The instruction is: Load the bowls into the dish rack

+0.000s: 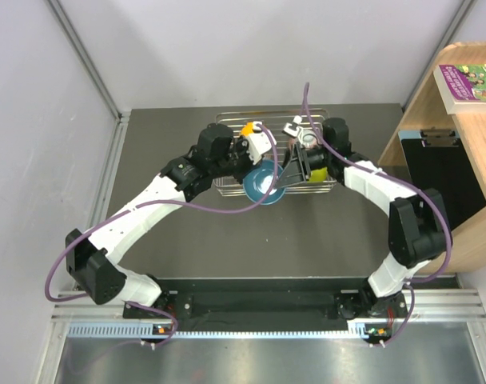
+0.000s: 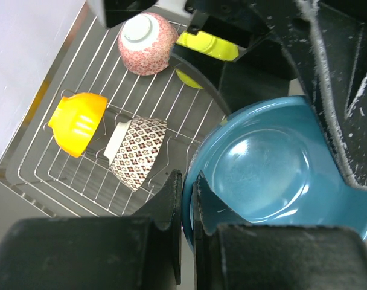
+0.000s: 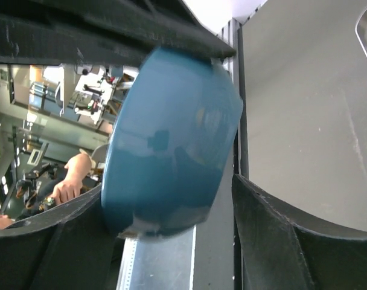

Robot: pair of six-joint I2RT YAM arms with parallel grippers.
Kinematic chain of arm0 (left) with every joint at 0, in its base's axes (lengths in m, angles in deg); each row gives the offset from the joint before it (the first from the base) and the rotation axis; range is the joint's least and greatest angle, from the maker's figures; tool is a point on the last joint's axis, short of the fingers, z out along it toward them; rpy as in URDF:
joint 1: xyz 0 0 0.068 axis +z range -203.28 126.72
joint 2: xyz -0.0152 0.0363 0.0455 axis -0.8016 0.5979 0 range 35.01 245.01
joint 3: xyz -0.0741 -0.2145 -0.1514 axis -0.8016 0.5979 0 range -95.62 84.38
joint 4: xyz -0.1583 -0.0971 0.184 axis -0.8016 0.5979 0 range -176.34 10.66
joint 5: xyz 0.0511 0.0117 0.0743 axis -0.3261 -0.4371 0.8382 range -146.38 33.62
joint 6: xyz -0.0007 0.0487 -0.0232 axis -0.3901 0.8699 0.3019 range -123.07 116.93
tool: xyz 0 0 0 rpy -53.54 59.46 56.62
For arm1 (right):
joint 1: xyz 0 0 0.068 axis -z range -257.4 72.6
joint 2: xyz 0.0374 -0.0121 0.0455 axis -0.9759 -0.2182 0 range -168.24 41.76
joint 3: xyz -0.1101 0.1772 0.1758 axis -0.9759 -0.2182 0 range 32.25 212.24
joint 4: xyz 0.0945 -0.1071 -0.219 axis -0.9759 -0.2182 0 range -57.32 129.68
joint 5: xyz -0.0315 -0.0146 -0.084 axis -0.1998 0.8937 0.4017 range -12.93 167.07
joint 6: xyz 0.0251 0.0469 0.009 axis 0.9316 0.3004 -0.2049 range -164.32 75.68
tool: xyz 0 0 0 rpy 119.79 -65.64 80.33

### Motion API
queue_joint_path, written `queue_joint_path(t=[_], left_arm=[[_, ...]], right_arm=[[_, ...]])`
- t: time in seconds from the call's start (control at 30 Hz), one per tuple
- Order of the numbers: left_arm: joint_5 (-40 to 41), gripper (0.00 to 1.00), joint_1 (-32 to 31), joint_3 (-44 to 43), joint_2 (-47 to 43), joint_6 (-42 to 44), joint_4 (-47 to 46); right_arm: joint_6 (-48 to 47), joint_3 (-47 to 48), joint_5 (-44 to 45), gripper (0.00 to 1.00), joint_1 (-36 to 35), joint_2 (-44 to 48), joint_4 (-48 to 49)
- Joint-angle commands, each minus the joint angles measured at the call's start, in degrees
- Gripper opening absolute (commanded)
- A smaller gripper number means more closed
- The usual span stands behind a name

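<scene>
Only the left gripper holds the blue bowl (image 2: 265,169) at the dish rack's (image 2: 44,160) near edge — the left fingers (image 2: 171,199) pinch its rim, the right fingers (image 3: 57,241) span its body. If the left arm pulls unevenly, the bowl could twist free and hit the mosaic bowl (image 2: 135,151).

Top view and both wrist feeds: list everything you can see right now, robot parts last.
blue bowl: 1, teal blue, held over the rack's near edge
orange bowl: 1, on its side in the rack
mosaic bowl: 1, black-and-white, tilted in the rack beside the orange one
pink bowl: 1, upside down, rack's far side
lime bowl: 1, partly hidden behind the arm
dish rack: 1, silver wire, table's far side
book: 1, on wooden shelf at right
left end effector: pinching the blue bowl's rim
right end effector: straddling the blue bowl
</scene>
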Motion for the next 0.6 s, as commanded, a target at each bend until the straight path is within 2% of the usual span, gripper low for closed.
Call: queue_joint_path(t=[0.0,0.17,0.23,0.27,0.3,0.47,0.57], left_arm=[[-1.8,0.00,0.1,-1.9,-0.5,-1.4,-1.9],[-2.5,0.00,0.0,-1.4,-0.6,-1.5,-2.1],[-2.5,0.00,0.1,-1.4,-0.3,-1.3,-2.1],[-2.6,0.00,0.1,-1.3,-0.2,-1.6,-2.0],[-2.9,0.00,0.1,-1.3,-0.2,-1.5,-2.1],[-3.3,0.00,0.0,-0.9,0.0,-1.6,-2.3],[-3.7,0.00,0.0,-0.4,0.0,-1.3,-2.2]], right_arm=[[-9.9,6.5,-5.3,0.74,-1.3,-1.8,-9.5],[-10.9,7.5,-4.7,0.74,-1.1,-2.4,-11.5],[-11.0,7.5,-5.0,0.68,-1.2,-2.3,-11.5],[-10.9,7.6,-5.2,0.63,-1.1,-2.3,-11.5],[-10.9,7.7,-5.5,0.52,-1.1,-2.3,-11.5],[-13.2,9.0,-7.2,0.26,-1.1,-2.6,-14.4],[-14.8,9.6,-7.4,0.05,-1.1,-2.7,-16.1]])
